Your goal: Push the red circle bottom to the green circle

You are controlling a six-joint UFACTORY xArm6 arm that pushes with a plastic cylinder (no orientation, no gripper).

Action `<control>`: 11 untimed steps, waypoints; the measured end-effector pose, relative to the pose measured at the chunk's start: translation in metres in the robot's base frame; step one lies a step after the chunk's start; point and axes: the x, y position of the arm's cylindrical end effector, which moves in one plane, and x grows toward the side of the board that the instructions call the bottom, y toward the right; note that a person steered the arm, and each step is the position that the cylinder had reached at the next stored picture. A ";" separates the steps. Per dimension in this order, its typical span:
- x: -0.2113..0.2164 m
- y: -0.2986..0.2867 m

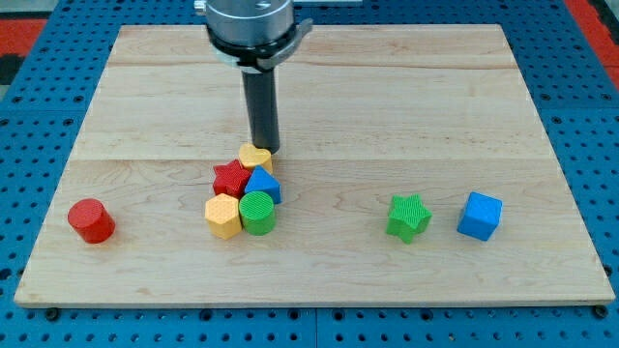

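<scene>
The red circle [91,220] is a short red cylinder at the view's lower left of the wooden board [319,97], alone. The green circle [257,213] stands in a tight cluster near the middle, touching a yellow hexagon [223,216] on its left, a blue block [262,184] above it, a red star [230,179] and a small yellow block [255,156] at the cluster's top. My tip [266,149] is at the cluster's top edge, right beside the small yellow block, far to the right of the red circle.
A green star [408,217] and a blue cube [480,215] stand at the view's lower right. The board's edges drop to a blue pegboard table [39,68] all round.
</scene>
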 end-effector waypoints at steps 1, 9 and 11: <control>-0.003 -0.002; 0.151 -0.141; 0.146 0.002</control>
